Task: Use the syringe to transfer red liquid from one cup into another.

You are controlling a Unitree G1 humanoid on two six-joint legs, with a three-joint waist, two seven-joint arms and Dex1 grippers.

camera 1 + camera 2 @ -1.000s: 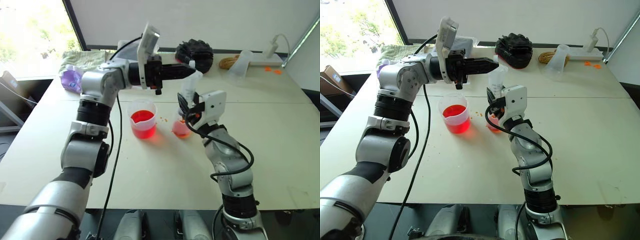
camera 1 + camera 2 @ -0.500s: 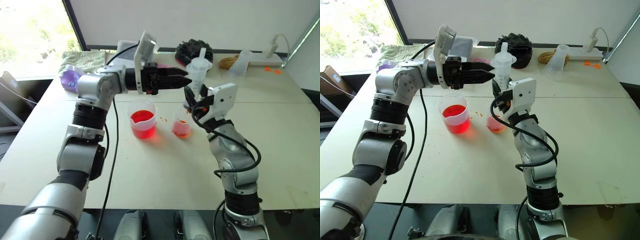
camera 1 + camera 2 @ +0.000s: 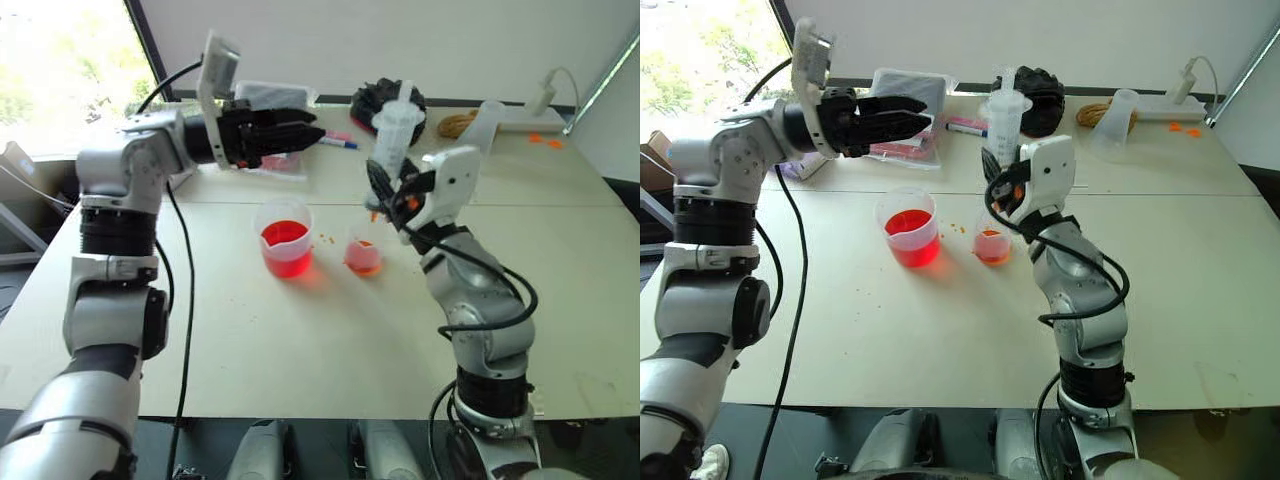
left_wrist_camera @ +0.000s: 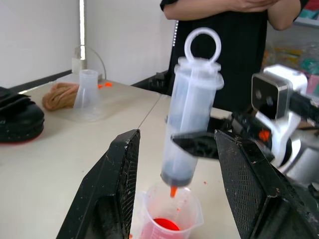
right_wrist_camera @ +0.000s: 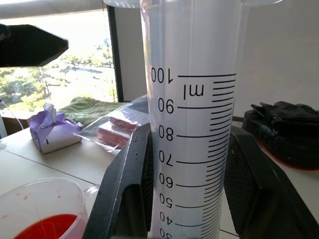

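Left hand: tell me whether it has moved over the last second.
Yes. The left hand has pulled back to the robot's left, away from the syringe, and now hangs behind the spouted cup with its fingers apart.

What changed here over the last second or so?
The left gripper let go of the syringe's plunger top, opened, and swung away to the robot's left. The right gripper, still clamped on the barrel, lifted the syringe higher above the smaller cup. Both cups, including the spouted cup of red liquid, stayed put on the table.
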